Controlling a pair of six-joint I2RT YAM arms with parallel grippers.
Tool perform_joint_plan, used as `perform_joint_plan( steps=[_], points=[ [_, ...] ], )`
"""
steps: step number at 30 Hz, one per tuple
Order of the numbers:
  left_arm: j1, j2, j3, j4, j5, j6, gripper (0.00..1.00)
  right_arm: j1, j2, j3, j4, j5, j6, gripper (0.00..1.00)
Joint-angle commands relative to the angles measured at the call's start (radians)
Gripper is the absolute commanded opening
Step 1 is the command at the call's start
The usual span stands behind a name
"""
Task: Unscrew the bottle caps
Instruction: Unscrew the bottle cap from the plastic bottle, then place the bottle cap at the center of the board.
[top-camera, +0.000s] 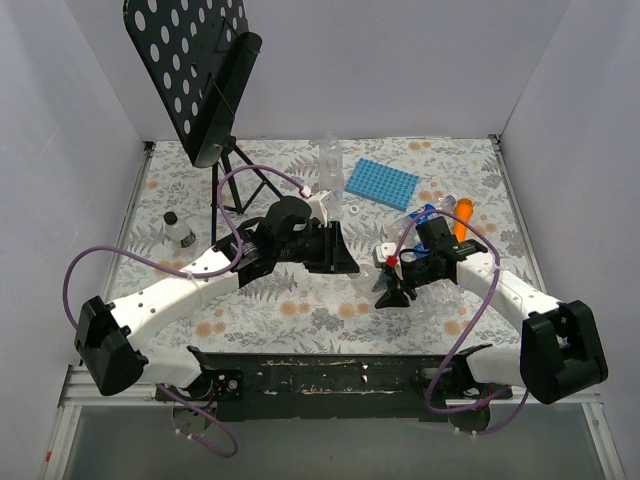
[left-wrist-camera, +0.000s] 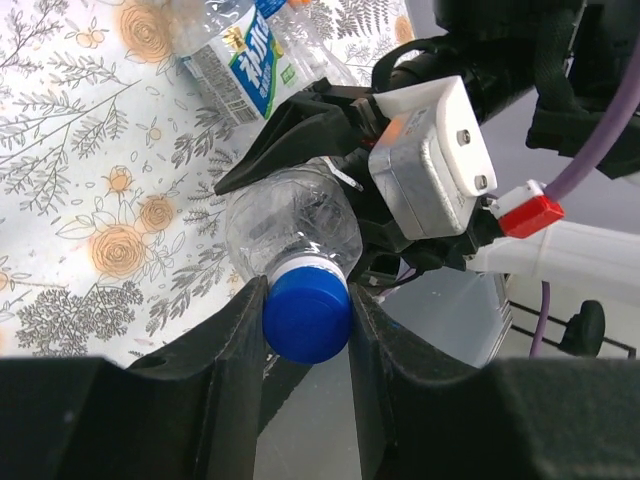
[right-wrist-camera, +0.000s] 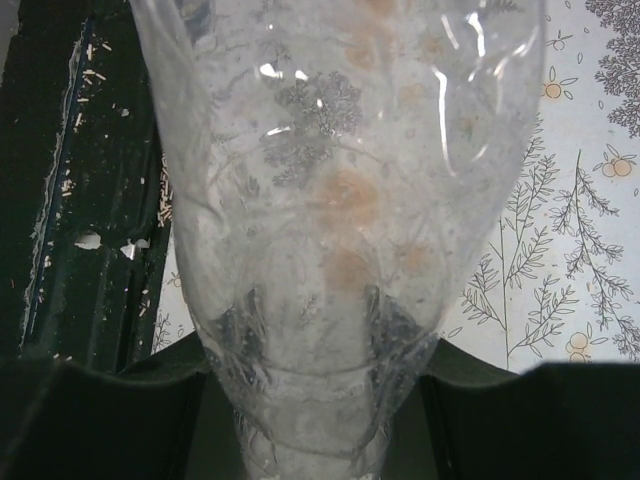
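Left gripper (left-wrist-camera: 306, 302) pinches the blue cap (left-wrist-camera: 307, 322) tight between its two black fingers. The cap sits on the neck of a clear bottle (left-wrist-camera: 290, 225), between the two arms near the middle of the desk (top-camera: 300, 310). Right gripper (right-wrist-camera: 315, 405) squeezes the body of this same bottle, one finger on each side.

Just behind lies a second bottle (left-wrist-camera: 240, 50) with a blue and white label. The label has writing on it, but I cannot read the letters.

The desk has a white cloth with grey leaves and orange flowers. Plain white walls stand on three sides. A black stand (top-camera: 190, 70) with round holes is at the back left. A blue tray (top-camera: 380, 184) lies at the back, and an orange stick (top-camera: 463, 216) lies to its right. A small bottle (top-camera: 178, 231) stands alone on the left.

The top view shows both arms meeting, but the cap is hidden there. The left wrist view shows the cap plainly. The right wrist view shows only the clear bottle up close, with the flowers seen through it and a dark desk edge on the left.
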Motion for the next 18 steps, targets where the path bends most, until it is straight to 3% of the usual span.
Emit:
perform_joint_plan(
  steps=[1,7,18],
  points=[
    [0.003,-0.02,0.069,-0.016,-0.113,-0.086,0.0,0.009,0.002,0.001,-0.01,0.055,-0.031,0.06],
    [0.004,-0.095,0.044,-0.042,-0.246,-0.026,0.0,0.009,0.011,0.006,-0.014,0.048,-0.033,0.06],
    [0.004,-0.2,-0.058,-0.028,-0.263,0.049,0.0,0.009,0.011,0.007,-0.016,0.045,-0.031,0.06]
  ],
)
